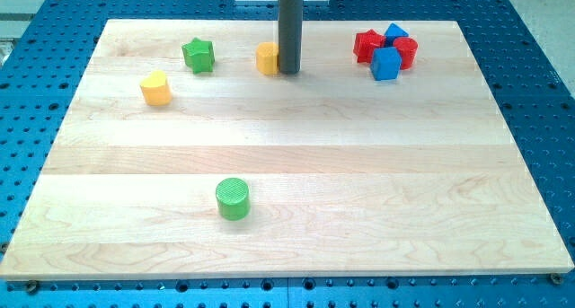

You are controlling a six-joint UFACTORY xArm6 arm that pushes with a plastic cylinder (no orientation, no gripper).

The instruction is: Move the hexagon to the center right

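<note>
An orange-yellow block (267, 57), which looks like the hexagon, sits near the view's top centre of the wooden board (296, 227). My tip (288, 72) ends a dark upright rod and stands right beside that block on its right side, touching or nearly touching it. The rod hides the block's right edge.
A green star block (198, 55) and a yellow heart-like block (156, 89) lie at the top left. A cluster of red blocks (367, 46) and blue blocks (386, 64) sits at the top right. A green cylinder (233, 199) stands lower left of centre.
</note>
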